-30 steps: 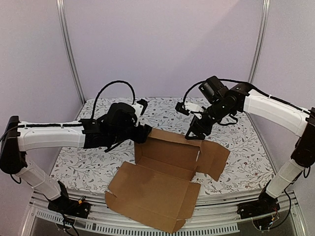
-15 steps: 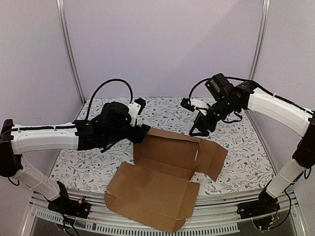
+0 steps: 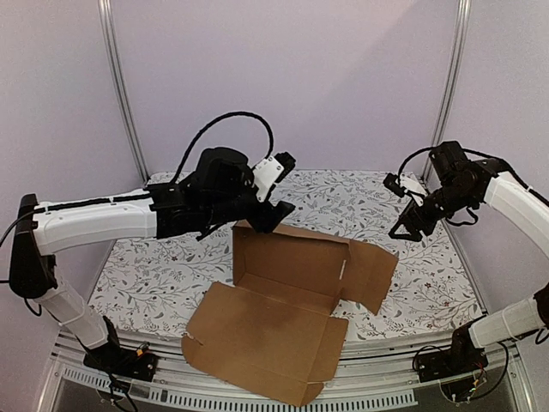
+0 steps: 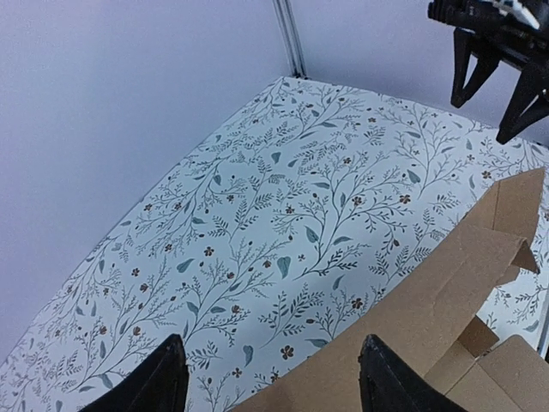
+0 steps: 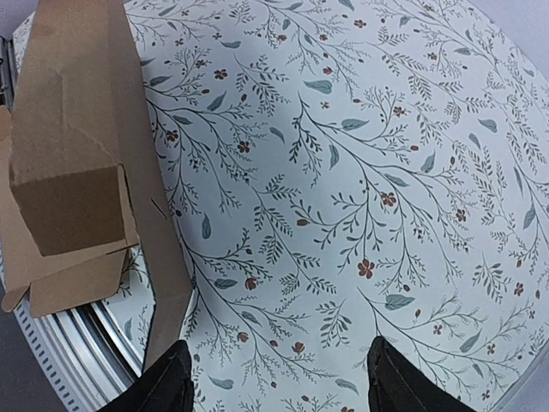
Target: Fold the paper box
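The paper box (image 3: 274, 330) is plain brown corrugated cardboard, no print, mostly unfolded. It sits in the lower middle of the top view: the big flap lies flat and pokes over the bench (image 3: 146, 275) front edge, the back wall stands up, and the right side flap is splayed out to the right.

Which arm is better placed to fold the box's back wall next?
Left, likely. The left hand, open, hovers at the paper box's upright back wall; the right hand, also open, hangs well off to the side.

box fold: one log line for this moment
box rear wall up, front panel flat | left claw open, empty, above rear wall | right claw open, empty, over table
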